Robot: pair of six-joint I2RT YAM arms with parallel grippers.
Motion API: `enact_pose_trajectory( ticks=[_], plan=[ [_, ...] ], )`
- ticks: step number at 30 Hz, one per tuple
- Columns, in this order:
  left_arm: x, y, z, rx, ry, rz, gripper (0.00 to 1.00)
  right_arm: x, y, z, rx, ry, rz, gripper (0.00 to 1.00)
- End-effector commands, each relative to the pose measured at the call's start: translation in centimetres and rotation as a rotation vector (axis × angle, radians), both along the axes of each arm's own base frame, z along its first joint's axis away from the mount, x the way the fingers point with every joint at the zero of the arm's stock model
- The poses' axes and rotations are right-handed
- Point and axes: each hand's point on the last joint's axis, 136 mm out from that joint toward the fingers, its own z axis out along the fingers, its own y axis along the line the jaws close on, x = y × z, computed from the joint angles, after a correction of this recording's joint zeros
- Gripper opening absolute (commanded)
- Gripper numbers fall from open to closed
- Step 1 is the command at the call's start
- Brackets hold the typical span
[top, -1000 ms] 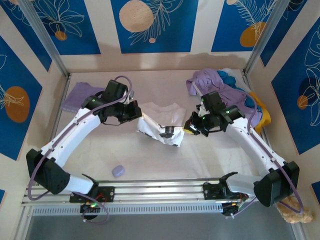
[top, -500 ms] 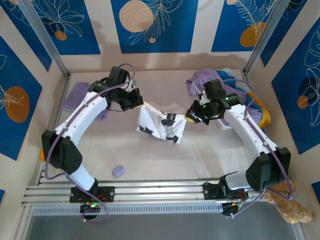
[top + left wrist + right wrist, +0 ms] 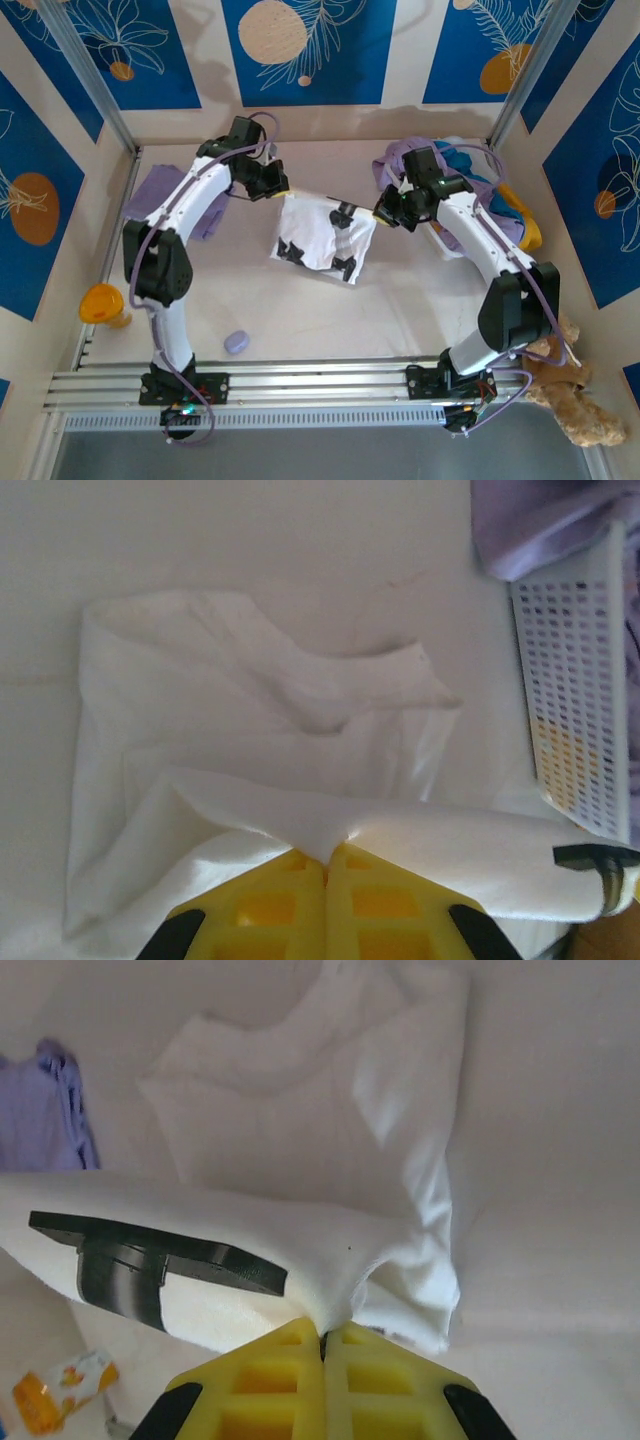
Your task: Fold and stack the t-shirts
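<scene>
Blue floral panels wall a pale counter (image 3: pixel 300 310); at its centre the white t-shirt (image 3: pixel 320 235) with black patches is stretched between both arms; left tool (image 3: pixel 277 190) is clenched on its 10 o'clock corner, right tool (image 3: pixel 384 212) on its 2 o'clock corner; a pile of t-shirts (image 3: pixel 415 158), lavender, teal and yellow-orange, sits at 2 o'clock; a lavender t-shirt (image 3: pixel 155 190) lies at 9 o'clock.

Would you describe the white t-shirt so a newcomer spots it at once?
At the middle of the pale table, the white t-shirt is held spread between the left fingers and right fingers. Unlike the coloured shirts piled at the right, it bears black patches.
</scene>
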Motion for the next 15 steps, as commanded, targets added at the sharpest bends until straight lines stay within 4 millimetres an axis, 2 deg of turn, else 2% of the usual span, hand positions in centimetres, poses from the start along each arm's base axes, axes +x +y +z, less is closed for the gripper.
enact_pose_trajectory(
  ticks=[1,4,9,12,15],
  plan=[
    [3.7,0.5,-1.2,-0.014,-0.035,0.012,0.0,3.7,-1.8,-0.5,-0.05,-0.059,-0.076,0.0],
    [6.1,0.2,-2.8,-0.016,-0.046,0.023,0.0,5.8,-2.2,-2.2,-0.063,-0.043,-0.066,0.0],
    [9.3,0.7,-4.5,0.004,-0.059,0.07,0.0,9.7,-1.1,-3.2,-0.072,-0.021,0.023,0.0],
    [10.0,0.8,-4.3,0.003,-0.068,0.085,0.0,11.2,-0.5,-3.4,-0.074,-0.015,0.048,0.0],
    [9.9,1.1,-2.8,0.01,-0.092,0.093,0.0,11.9,-0.4,-3.0,-0.074,-0.027,0.049,0.0]
  ],
)
